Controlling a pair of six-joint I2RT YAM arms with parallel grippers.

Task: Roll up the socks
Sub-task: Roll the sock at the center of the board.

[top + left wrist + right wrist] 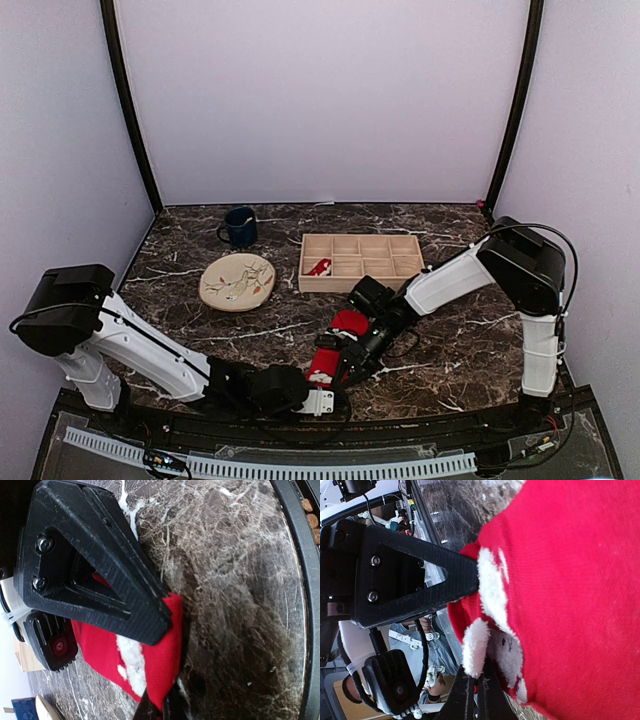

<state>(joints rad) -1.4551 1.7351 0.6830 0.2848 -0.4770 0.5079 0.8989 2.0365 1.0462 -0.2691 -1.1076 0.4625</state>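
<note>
You had the red socks [322, 362] on the dark marble worktop [470, 340] close to its front edge, between the two arms and well apart from the patterned plate [237, 281], the blue mug [240, 227] and the wooden compartment tray [380, 285]. Your left gripper [160, 666] was pressed together on the near edge of the red fabric, pinching it just above the worktop. Your right gripper [475, 630] was clamped the same way on a fold at the near end, beside the fluffy white patches [487, 590]. From above, the far end looked bunched into a rounded hump, so the roll seemed only begun. Whether both socks lay stacked in each pinch could not be told. To do this step well, you needed one gripper to act as the anchor, holding the fabric flat and taut. The other needed to turn its end over in small, low turns, so that each wrap landed tight on the one beneath. The pinch had to catch every layer, or the inner sock would likely slip out of the roll. With the two grippers just beside each other, they risked knocking together. The front edge was near, so rolling away from it looked safer.
</note>
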